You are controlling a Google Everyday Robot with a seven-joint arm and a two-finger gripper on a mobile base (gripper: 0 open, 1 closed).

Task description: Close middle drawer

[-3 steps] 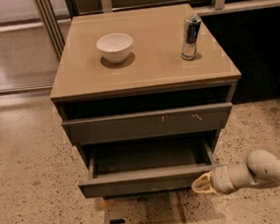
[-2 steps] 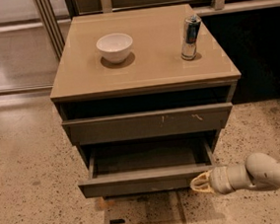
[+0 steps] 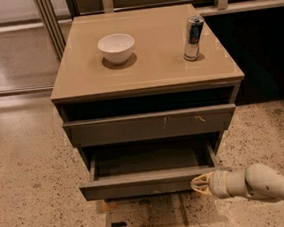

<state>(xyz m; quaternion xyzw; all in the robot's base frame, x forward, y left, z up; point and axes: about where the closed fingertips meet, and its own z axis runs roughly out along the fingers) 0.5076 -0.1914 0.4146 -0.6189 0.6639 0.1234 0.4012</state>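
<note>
The middle drawer (image 3: 144, 183) is pulled out of the beige cabinet (image 3: 79, 91). Its flat grey-brown front has no handle, and its dark shallow box is open to view. Above it sits a similar drawer front with small white scratches (image 3: 148, 126). My gripper (image 3: 200, 185), on a pale arm coming in from the lower right, is at the right end of the middle drawer's front, touching it or very close.
A white bowl (image 3: 116, 47) and a metal can (image 3: 193, 38) stand on the cabinet top. Speckled floor surrounds the cabinet. A dark wall panel is at the right and a sliding door track at the left.
My gripper has edged slightly left and up toward the drawer front's right end. The drawer looks about as far out as before.
</note>
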